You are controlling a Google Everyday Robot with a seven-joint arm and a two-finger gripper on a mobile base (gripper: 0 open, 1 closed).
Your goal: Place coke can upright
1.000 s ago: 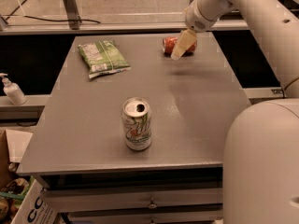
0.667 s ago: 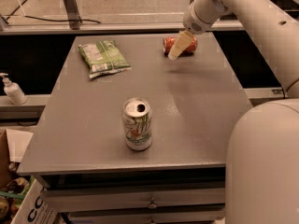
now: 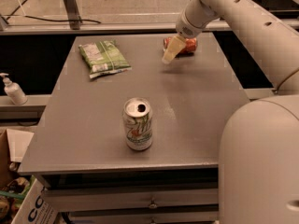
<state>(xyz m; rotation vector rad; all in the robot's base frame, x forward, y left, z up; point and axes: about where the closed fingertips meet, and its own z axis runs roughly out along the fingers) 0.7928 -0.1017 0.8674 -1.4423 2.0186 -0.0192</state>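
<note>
Camera view: coke can (image 3: pixel 188 45) on its side at the counter's (image 3: pixel 196 111) far edge; gripper (image 3: pixel 171 53) overlapping it, jaws' state cannot tell.

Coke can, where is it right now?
In the camera view, the coke can lies on its side near the far right corner of the table, just behind the gripper.

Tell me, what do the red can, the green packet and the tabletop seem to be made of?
The coke can, lying on its side behind the gripper, looks like thin painted aluminium with a glossy sheen. The green packet seems crinkled plastic film, judging by its creases. The table appears smooth matte grey laminate or painted metal.
</note>
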